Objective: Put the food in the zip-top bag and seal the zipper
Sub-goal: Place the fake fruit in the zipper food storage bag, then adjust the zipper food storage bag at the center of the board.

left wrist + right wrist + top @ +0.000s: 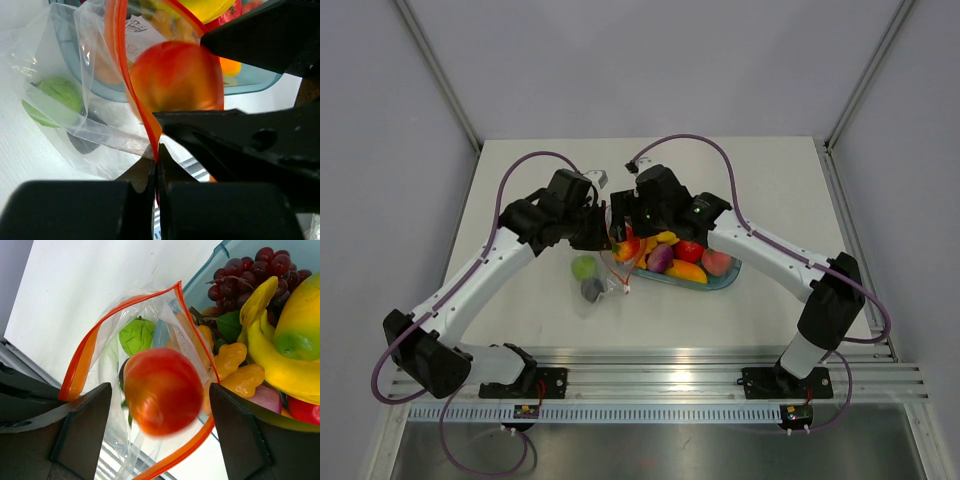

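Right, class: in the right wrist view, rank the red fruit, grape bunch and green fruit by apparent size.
Largest: red fruit, though it is blurred and nearest the camera, so its lead is unsure.
Middle: grape bunch.
Smallest: green fruit, inside the bag.

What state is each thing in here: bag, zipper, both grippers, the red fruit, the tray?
zip-top bag: mouth open, green piece and dark piece inside.
zipper: unsealed, pinched by the left gripper.
left gripper: shut on the zipper.
right gripper: open over the bag mouth.
red fruit: blurred, free between the right gripper's fingers.
tray: part full of food.
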Motion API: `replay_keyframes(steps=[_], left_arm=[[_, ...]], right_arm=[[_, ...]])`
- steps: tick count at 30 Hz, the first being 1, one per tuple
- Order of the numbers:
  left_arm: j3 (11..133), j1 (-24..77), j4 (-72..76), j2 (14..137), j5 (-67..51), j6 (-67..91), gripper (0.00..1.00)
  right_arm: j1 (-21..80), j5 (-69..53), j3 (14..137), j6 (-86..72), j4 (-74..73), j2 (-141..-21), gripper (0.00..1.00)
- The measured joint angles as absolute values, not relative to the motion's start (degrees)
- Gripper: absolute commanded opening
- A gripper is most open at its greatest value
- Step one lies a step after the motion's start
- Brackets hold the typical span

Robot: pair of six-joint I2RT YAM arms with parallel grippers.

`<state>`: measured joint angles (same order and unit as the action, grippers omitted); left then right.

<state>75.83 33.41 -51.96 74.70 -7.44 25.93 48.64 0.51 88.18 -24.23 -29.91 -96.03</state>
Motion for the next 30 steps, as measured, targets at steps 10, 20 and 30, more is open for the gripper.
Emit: replay_keyframes(steps=[10,20,30], left_arm=[[76.0,33.4,-52.0,74.6,-7.4,25.9,0.00],[76.1,33.4,-52.1,74.6,-7.3,25.9,0.00],[77.8,33.4,-55.4,73.8,-3.2,25.7,0.51]], right_arm=[[48.9,6.2,87.0,-23.7,-30.0,-93.1,0.81],[48.9,8.3,81.4,-25.1,-29.9,-91.1,0.48],[48.9,3.3,81.0,-28.9,-26.9,-92.6,0.00]])
